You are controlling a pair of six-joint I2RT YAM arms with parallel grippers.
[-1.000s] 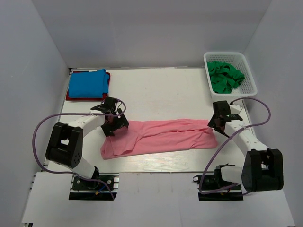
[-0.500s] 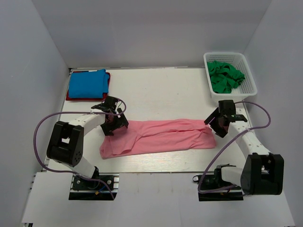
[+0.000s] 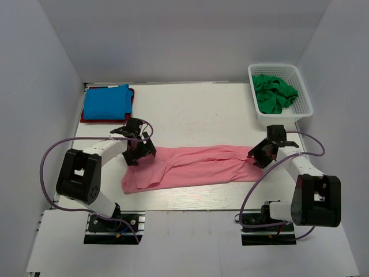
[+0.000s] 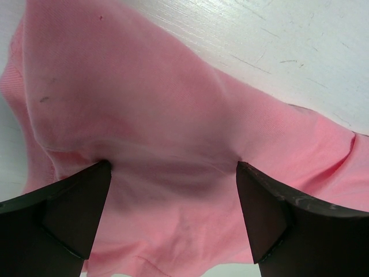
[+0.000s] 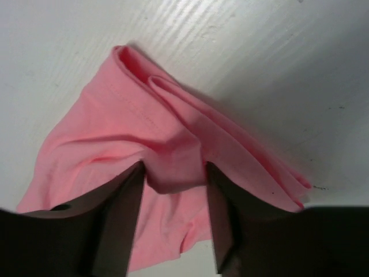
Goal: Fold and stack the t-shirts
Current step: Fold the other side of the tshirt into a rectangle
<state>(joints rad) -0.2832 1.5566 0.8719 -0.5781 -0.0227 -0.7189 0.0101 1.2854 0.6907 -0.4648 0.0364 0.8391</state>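
The salmon pink t-shirt (image 3: 196, 166) lies folded into a long strip across the table's front half. My left gripper (image 3: 140, 152) is open at the strip's upper left end, with its tips pressed into the cloth (image 4: 173, 115) and wide apart (image 4: 173, 167). My right gripper (image 3: 262, 157) is at the strip's right end. Its fingers (image 5: 173, 170) are closing on a bunched fold of the pink cloth (image 5: 115, 133). The bright blue t-shirt (image 3: 106, 101) lies folded on the red one (image 3: 132, 103) at the back left. Several dark green t-shirts (image 3: 275, 93) fill the basket.
The white lattice basket (image 3: 306, 93) stands at the back right, close behind my right arm. The blue and red stack sits against the left wall. White walls close in the table on three sides.
My right gripper rose a little, then came down and inward onto the right end of the pink shirt. My left gripper has stayed at the shirt's left end.
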